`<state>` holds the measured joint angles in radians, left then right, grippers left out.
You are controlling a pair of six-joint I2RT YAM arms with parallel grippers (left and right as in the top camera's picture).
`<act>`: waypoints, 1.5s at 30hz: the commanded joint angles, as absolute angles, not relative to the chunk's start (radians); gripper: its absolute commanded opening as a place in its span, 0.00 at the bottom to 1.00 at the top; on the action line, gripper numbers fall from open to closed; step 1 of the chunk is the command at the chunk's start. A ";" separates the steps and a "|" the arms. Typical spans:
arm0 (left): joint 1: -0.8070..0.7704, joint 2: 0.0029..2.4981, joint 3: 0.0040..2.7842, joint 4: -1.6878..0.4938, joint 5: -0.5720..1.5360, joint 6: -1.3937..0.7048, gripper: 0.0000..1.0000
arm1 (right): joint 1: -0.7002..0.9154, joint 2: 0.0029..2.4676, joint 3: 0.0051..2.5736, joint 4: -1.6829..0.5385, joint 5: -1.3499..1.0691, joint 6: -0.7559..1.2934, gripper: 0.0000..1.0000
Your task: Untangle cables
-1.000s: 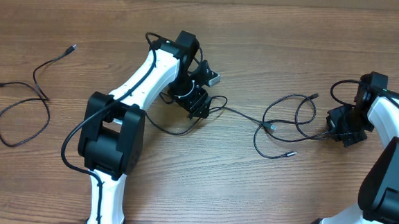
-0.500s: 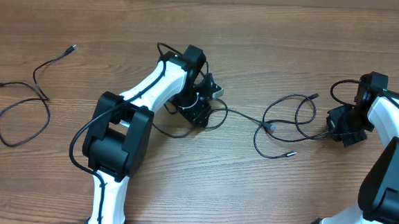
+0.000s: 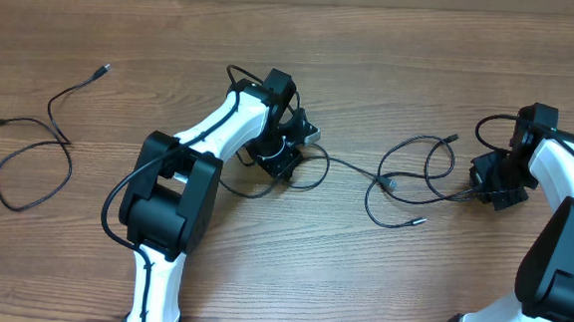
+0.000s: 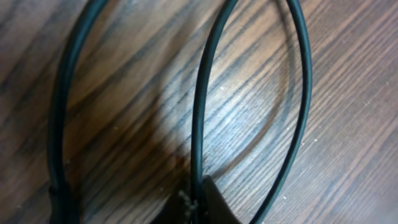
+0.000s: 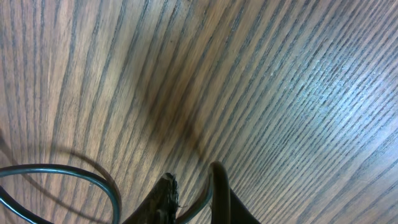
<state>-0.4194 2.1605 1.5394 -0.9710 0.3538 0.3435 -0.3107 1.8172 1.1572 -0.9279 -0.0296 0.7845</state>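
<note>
Cables (image 3: 406, 178) tangled on table (image 3: 393, 68), between grippers. Left gripper (image 4: 198, 202) shut, empty, by one loop; right gripper (image 5: 193, 199) narrow, gripping another stretch. Draw apart slowly, low; stop if loops cinch.

My overhead camera hangs above the table (image 3: 373, 56) and looks down at a slant, from far enough off to take in both my arms and all the cables (image 3: 406, 178). My left wrist camera sits very near the wood, facing down past my left gripper (image 4: 198, 202) at its bottom edge. My right wrist camera is just as near, with my right gripper (image 5: 193, 199) low in frame. Each wrist view shares only a small patch of tabletop and cables with the overhead view
</note>
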 commanded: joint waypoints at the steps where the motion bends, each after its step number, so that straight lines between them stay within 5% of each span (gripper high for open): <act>1: -0.425 2.174 1.528 -0.960 0.326 0.351 0.31 | -0.308 1.824 1.151 -0.925 -0.032 0.783 0.19; 4: -0.425 2.174 1.528 -0.951 0.325 0.352 0.63 | -0.308 1.824 1.151 -0.925 -0.031 0.783 0.19; 10: -0.420 2.174 1.530 -0.968 0.377 0.408 0.84 | -0.308 1.824 1.151 -0.925 -0.031 0.783 0.19; 21: -0.452 2.175 1.520 -1.039 0.408 0.519 0.83 | -0.308 1.824 1.151 -0.925 -0.031 0.783 0.20; 28: -0.455 2.185 1.510 -1.031 0.337 0.481 0.71 | -0.308 1.824 1.151 -0.925 -0.030 0.783 0.24; 33: -0.455 2.185 1.508 -1.022 0.325 0.463 0.72 | -0.308 1.824 1.151 -0.925 -0.028 0.783 0.25; 36: -0.459 2.185 1.507 -1.023 0.318 0.448 0.80 | -0.308 1.824 1.151 -0.925 -0.028 0.783 0.26; 45: -0.529 2.185 1.506 -1.019 0.155 0.367 0.80 | -0.308 1.824 1.151 -0.925 -0.028 0.783 0.29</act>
